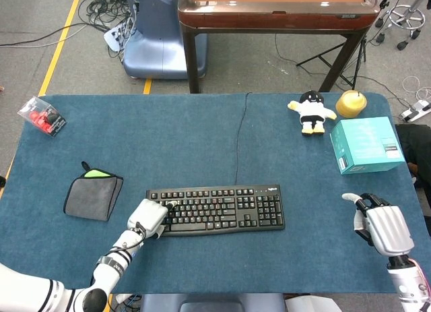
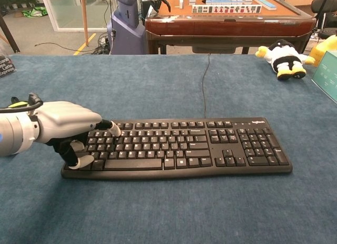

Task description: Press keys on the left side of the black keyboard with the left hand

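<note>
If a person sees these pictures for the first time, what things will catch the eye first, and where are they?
First comes the black keyboard at the near middle of the blue table, with the left hand resting on its left end, fingers curled down onto the keys. Next, the bright things at the far right corner: a teal box, a small black and white plush toy and a yellow object. The right hand waits apart at the near right edge, holding nothing.

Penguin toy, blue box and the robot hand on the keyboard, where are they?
Penguin toy (image 1: 311,112), head view, its white belly.
Blue box (image 1: 367,143), head view, its top face.
Left hand (image 2: 66,124), chest view, its grey back.
</note>
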Controlling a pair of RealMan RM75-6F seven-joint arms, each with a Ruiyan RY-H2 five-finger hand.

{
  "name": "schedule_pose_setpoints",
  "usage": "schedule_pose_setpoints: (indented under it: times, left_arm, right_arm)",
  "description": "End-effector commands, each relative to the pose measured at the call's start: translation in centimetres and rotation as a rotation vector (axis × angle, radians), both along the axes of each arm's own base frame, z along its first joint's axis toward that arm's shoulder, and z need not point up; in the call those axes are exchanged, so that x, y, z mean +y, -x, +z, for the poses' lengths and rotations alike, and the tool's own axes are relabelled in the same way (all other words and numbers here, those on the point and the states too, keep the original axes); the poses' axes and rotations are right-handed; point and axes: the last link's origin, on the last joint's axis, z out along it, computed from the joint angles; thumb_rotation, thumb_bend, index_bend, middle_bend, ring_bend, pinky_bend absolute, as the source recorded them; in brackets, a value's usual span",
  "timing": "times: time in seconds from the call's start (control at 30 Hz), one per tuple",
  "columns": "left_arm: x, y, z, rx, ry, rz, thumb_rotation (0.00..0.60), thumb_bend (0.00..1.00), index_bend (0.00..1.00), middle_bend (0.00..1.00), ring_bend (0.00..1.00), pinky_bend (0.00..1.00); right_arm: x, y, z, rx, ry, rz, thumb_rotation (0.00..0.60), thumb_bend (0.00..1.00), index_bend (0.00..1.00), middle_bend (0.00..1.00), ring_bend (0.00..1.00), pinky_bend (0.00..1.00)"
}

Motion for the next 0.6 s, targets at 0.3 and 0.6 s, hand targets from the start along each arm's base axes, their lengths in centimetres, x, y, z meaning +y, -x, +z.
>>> schedule_pose_setpoints:
  times: [0.3,0.6]
  left_arm:
    - [-0.15,-0.03,-0.46,0.020,0.015,0.005,0.600,0.39,0.16,0.96,1.00,1.00]
    - [-0.39,-0.84,0.34,-0.018,-0.008,-0.017,0.600,0.39,0.16,0.96,1.00,1.00]
  right_arm:
    - [0.00,-0.02,0.06,-0.002,0.001,0.001,0.600,0.86,0.33,0.36,0.31,0.52]
    - [0.02,-0.02,0.12,-0.003,0.003,0.001,0.600,0.86,0.33,0.36,0.31,0.52]
